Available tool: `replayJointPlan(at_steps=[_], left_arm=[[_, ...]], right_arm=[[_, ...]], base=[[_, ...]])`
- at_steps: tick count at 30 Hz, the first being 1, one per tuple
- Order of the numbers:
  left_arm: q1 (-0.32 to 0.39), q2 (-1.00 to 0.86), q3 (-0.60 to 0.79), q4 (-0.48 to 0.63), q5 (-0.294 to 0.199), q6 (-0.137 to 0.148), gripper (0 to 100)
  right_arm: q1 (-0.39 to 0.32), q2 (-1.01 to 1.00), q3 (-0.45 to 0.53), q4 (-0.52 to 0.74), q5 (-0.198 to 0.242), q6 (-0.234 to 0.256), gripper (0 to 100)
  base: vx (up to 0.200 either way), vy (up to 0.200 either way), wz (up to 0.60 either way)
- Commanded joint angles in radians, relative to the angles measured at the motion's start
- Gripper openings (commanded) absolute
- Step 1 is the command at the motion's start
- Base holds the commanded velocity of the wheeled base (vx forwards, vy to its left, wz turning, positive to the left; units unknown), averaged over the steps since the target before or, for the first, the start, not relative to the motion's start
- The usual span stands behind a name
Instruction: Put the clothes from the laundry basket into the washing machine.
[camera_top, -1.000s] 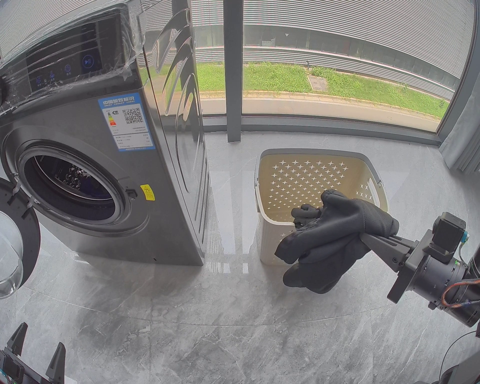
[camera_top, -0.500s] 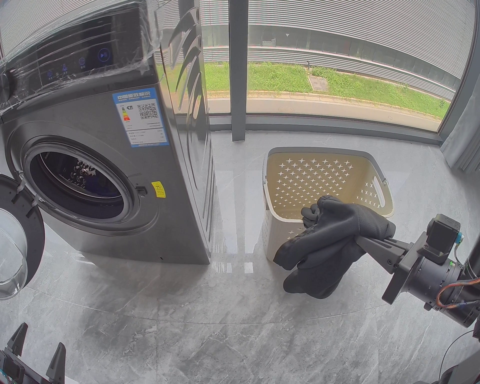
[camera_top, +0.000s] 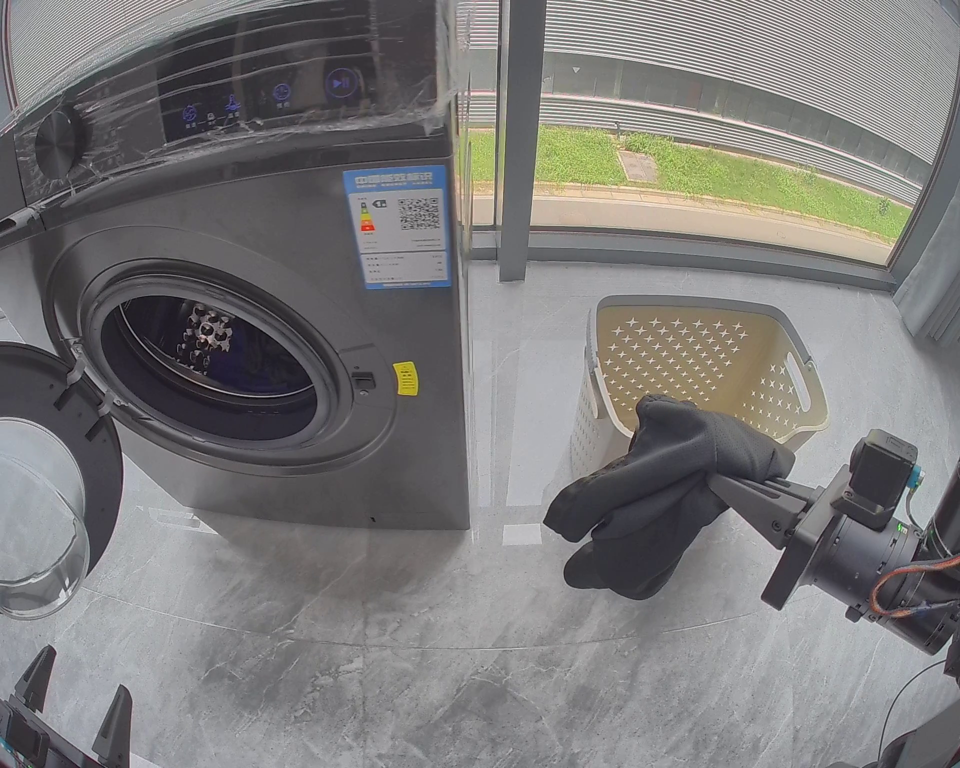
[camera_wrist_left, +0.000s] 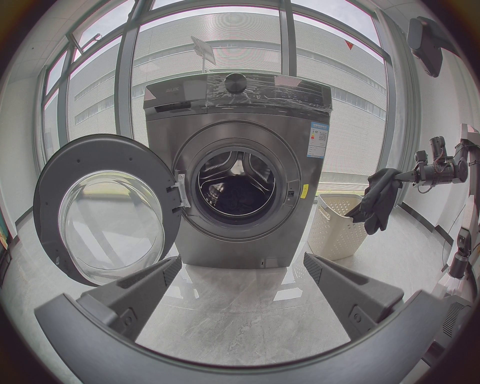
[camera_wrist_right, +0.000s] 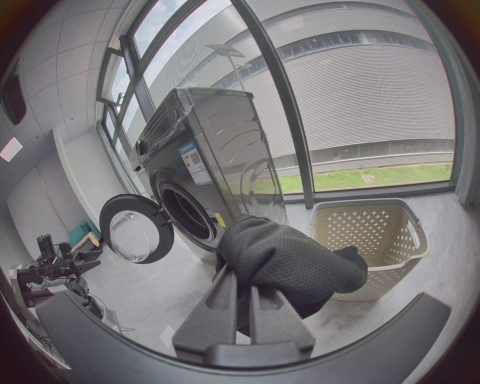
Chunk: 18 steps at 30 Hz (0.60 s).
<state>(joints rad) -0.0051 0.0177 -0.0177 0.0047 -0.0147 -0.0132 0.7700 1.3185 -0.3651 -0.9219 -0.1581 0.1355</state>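
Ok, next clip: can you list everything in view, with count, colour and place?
washing machine: 1, grey, on the floor, to the left of the basket
door: 1, dark rim, clear glass, swung open on the machine's left
laundry basket: 1, cream, near the window
garment: 1, black, hanging in front of the basket
window: 1, behind the basket
floor: grey, marbled
right gripper: fingers shut on the garment
left gripper: low, fingers open

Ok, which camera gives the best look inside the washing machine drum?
The left wrist view: it faces the open drum head-on, so most of its interior shows. The head view looks in at an angle, catching part of the drum. The right wrist view sees the drum obliquely, mostly dark.
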Motion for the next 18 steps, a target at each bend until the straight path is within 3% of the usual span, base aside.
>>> replayJointPlan(at_steps=[1,8,14,18], left_arm=[[-0.001,-0.012,0.015,0.0,-0.001,-0.001,100],[0.001,-0.012,0.015,0.0,0.001,0.001,100],[-0.001,-0.012,0.015,0.0,0.001,0.001,100],[-0.001,-0.012,0.015,0.0,0.001,0.001,100]], right_arm=[[0.0,0.001,0.0,0.0,0.0,-0.001,0],[0.0,0.002,-0.002,-0.002,0.006,-0.001,0],[0.0,0.002,-0.005,-0.002,0.009,-0.001,0],[0.0,0.002,-0.009,-0.002,0.009,0.001,0]], base=[[0.0,0.2,0.0],[0.0,0.2,0.0],[0.0,0.0,0.0],[-0.2,0.0,0.0]])
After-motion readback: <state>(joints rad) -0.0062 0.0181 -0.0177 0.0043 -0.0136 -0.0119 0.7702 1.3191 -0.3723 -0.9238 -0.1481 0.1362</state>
